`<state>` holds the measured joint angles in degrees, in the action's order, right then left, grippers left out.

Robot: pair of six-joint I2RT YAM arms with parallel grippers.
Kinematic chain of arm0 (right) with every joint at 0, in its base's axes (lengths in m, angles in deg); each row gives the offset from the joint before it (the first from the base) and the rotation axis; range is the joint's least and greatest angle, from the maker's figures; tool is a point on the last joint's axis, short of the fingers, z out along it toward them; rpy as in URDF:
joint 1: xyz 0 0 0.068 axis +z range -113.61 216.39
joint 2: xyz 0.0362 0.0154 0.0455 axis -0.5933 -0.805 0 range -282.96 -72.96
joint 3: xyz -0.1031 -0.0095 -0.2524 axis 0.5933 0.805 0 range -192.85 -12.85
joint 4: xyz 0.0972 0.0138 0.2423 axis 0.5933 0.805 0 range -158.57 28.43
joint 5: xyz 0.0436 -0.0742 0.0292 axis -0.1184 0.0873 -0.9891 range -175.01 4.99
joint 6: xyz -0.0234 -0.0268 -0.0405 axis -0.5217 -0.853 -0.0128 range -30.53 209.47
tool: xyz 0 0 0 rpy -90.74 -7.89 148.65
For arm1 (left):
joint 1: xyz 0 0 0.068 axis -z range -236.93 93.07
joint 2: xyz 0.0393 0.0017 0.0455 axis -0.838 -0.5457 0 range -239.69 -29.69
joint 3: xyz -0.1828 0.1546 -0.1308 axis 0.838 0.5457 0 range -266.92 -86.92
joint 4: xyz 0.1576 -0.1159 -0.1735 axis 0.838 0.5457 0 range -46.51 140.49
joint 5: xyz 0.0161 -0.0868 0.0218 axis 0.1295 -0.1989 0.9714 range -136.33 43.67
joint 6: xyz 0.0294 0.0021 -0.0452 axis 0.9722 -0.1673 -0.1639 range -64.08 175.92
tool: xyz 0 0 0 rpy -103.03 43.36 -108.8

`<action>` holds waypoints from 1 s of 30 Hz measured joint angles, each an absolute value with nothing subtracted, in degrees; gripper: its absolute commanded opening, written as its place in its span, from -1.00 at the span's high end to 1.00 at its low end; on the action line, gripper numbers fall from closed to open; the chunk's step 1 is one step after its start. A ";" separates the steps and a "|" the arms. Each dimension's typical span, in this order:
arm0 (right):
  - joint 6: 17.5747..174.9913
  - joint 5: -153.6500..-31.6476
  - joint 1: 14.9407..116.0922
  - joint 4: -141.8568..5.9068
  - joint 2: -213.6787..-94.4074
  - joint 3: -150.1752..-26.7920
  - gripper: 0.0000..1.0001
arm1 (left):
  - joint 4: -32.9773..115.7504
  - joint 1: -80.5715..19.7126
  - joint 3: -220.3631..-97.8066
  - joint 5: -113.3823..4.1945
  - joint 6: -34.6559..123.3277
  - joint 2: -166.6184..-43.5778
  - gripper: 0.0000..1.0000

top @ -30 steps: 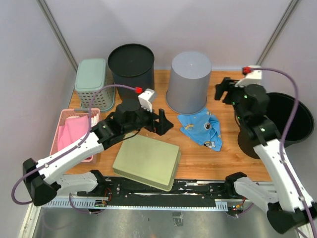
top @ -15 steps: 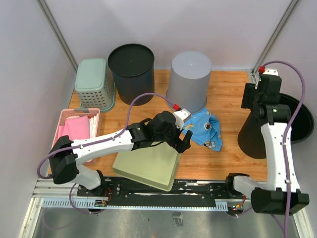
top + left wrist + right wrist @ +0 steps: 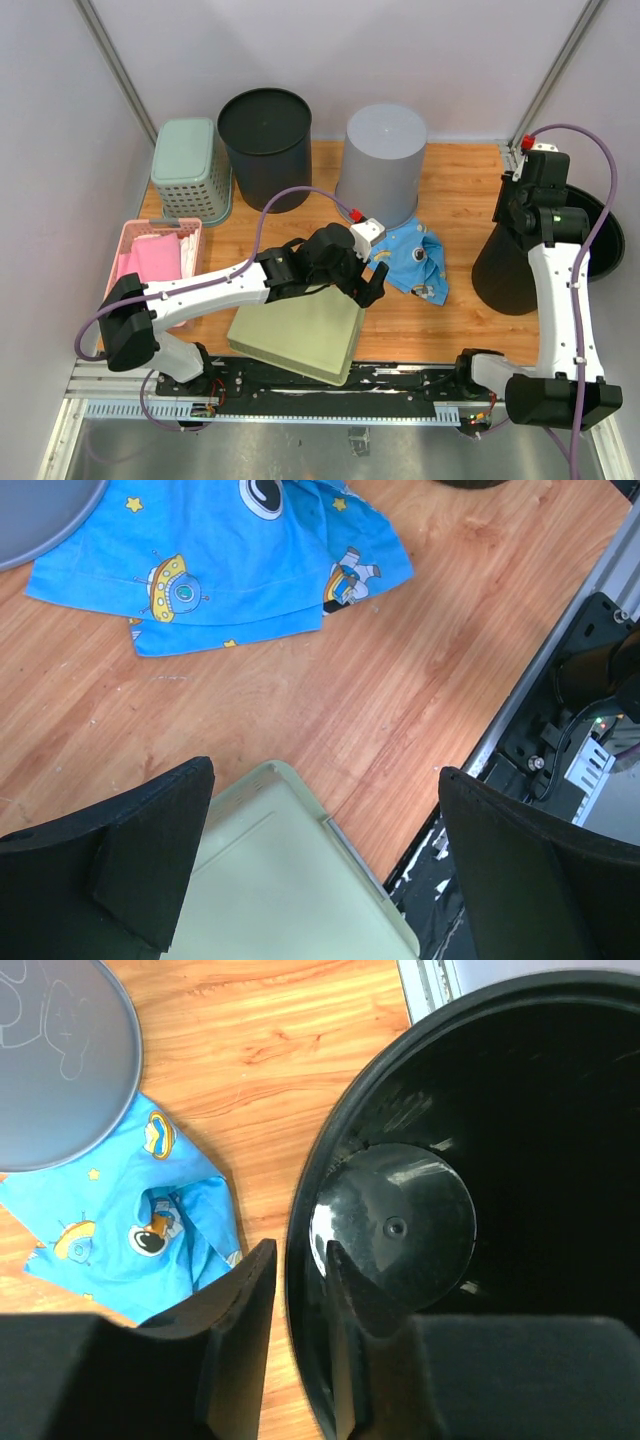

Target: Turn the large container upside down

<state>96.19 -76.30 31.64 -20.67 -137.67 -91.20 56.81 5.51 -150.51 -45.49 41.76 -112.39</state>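
The large black container (image 3: 505, 275) stands upright at the table's right edge, its open mouth turned up. In the right wrist view I look into it (image 3: 500, 1110) and see its shiny round bottom. My right gripper (image 3: 522, 212) (image 3: 298, 1260) is slightly open around its rim, one finger inside and one outside. My left gripper (image 3: 368, 280) (image 3: 325, 772) is open and empty, hovering over the right corner of a flat pale green box (image 3: 295, 325) (image 3: 270, 890) near the front edge.
A grey bin (image 3: 382, 160) stands upside down at the back middle, a second black bin (image 3: 265, 130) left of it. A blue printed cloth (image 3: 410, 258) (image 3: 220, 560) (image 3: 150, 1230) lies mid-table. A green basket (image 3: 188, 165) and a pink basket (image 3: 150, 265) stand at the left.
The left arm swung right, from beside the green box to over its right corner. The right arm moved right onto the black container's rim, and the container has shifted slightly leftward.
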 measured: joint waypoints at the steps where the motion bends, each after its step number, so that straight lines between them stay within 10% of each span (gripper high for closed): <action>1: 96.34 -76.63 31.64 -20.87 -137.71 -91.26 0.13 | 56.79 5.51 -150.51 -45.45 41.76 -112.39 -0.98; 4: 97.02 -77.15 31.64 -21.44 -137.82 -91.24 0.18 | 56.79 5.51 -150.51 -45.23 41.76 -112.39 -0.98; 8: 97.98 -78.31 30.67 -22.40 -138.92 -90.96 0.97 | 56.83 5.51 -150.51 -44.29 41.83 -112.28 -0.98; 17: 102.22 -83.62 28.95 -28.89 -137.23 -90.17 0.99 | 56.97 5.51 -150.49 -40.46 43.38 -109.92 -0.98; 30: 120.78 -78.94 29.52 -83.58 -122.41 -55.87 0.99 | 57.42 5.51 -150.49 -38.43 44.19 -109.59 -0.98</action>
